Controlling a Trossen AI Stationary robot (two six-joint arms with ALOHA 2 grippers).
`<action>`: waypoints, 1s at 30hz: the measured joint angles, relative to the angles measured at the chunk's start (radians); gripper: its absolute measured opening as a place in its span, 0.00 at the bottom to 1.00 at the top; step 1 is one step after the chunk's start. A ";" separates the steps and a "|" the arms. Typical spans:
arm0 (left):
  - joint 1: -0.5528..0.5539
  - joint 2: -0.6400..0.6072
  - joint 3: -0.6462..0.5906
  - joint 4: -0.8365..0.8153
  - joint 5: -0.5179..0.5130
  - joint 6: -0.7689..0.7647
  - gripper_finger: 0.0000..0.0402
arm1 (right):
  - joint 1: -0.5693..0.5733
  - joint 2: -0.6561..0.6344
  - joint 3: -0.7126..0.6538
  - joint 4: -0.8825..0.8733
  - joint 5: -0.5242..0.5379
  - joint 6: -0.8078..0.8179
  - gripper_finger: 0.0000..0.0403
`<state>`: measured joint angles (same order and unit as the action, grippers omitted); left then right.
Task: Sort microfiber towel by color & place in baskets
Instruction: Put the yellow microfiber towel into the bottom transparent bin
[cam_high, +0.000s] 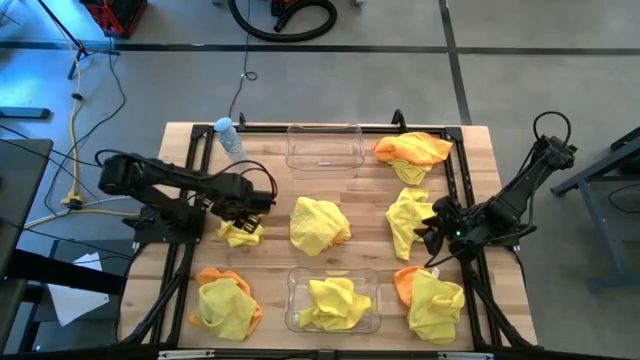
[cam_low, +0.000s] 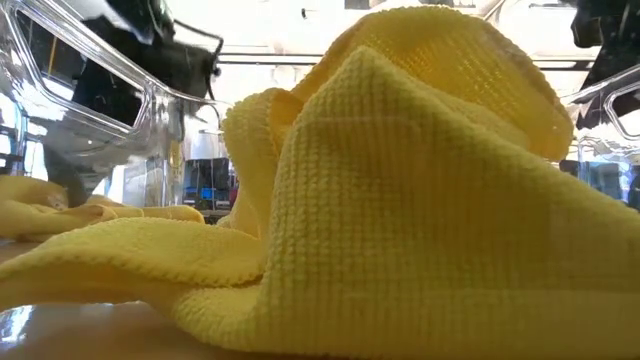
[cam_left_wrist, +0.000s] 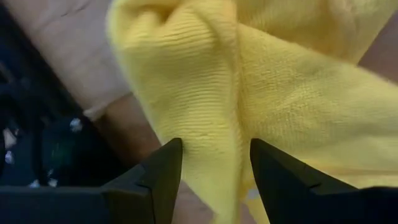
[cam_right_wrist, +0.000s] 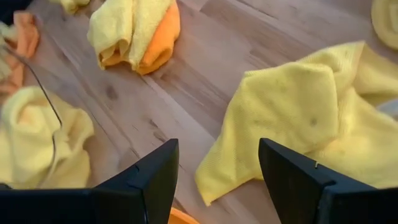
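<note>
You have a small crumpled yellow microfiber towel (cam_high: 241, 233) on the wooden surface (cam_high: 265, 270) at the left pincer (cam_high: 252, 213), fingers spread astride its fold. Nearby, one clear plastic basket (cam_high: 333, 305) holds yellow cloth. The right pincer (cam_high: 428, 240) gapes empty beside another yellow towel (cam_high: 408, 218).

Yellow and orange towels (cam_high: 320, 224) lie scattered between two clear baskets (cam_high: 324, 149).

Lab: concrete floor (cam_high: 330, 85), loose cables (cam_high: 95, 110), framed workbench (cam_high: 180, 140).
</note>
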<state>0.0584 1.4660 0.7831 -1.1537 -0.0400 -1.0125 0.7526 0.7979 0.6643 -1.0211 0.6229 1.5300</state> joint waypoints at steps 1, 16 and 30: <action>0.004 0.011 -0.013 0.012 0.001 0.024 0.44 | 0.000 0.000 0.000 -0.001 0.001 0.024 0.54; -0.011 -0.056 0.128 -0.177 -0.047 0.026 0.01 | 0.000 0.000 0.000 -0.138 0.020 0.085 0.54; -0.438 -0.165 0.774 -0.180 -0.436 -0.371 0.00 | 0.000 0.000 0.000 -0.185 0.005 -0.034 0.54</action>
<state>-0.3800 1.3010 1.5570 -1.3340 -0.4758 -1.3836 0.7525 0.7982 0.6643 -1.2057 0.6274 1.4962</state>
